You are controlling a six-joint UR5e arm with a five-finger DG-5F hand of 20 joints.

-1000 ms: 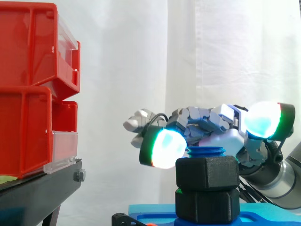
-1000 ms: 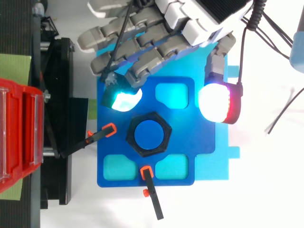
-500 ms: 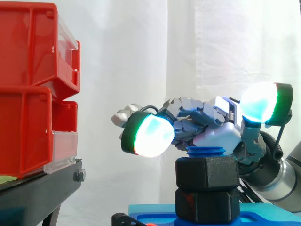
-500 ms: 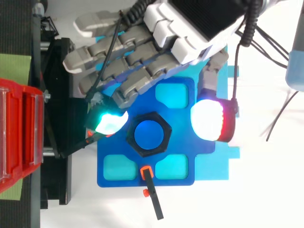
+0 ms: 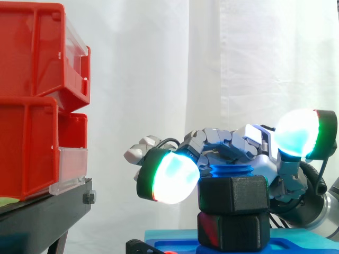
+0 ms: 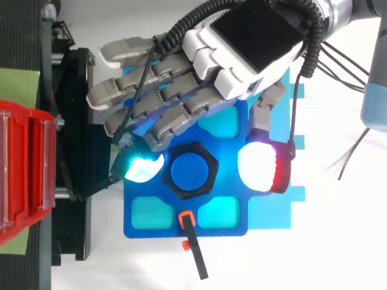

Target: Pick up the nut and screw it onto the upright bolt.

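My hand (image 6: 242, 60) hangs over the blue plate (image 6: 227, 188), fingers loosely bent, spread wide and holding nothing. One glowing fingertip (image 6: 143, 169) sits just left of the black hex nut (image 5: 233, 193), and the thumb pad (image 6: 259, 169) stands apart on its right. The nut sits on the upright blue bolt (image 6: 190, 171), above a second black hex piece (image 5: 233, 231). Red bins (image 5: 32, 106) stand far left.

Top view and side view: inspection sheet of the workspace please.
surface: white tabletop, blue fixture plate on it.
job's things: black hex nut sits on the upright blue bolt, above a second black hex piece.
clutter: orange-tipped clamp at the plate's edge.
robot hand: open, above the plate; glowing pads flank the nut, not pinching it.
cables: black ones over the hand and off to its right.
surroundings: red bins on black stand, white curtain.
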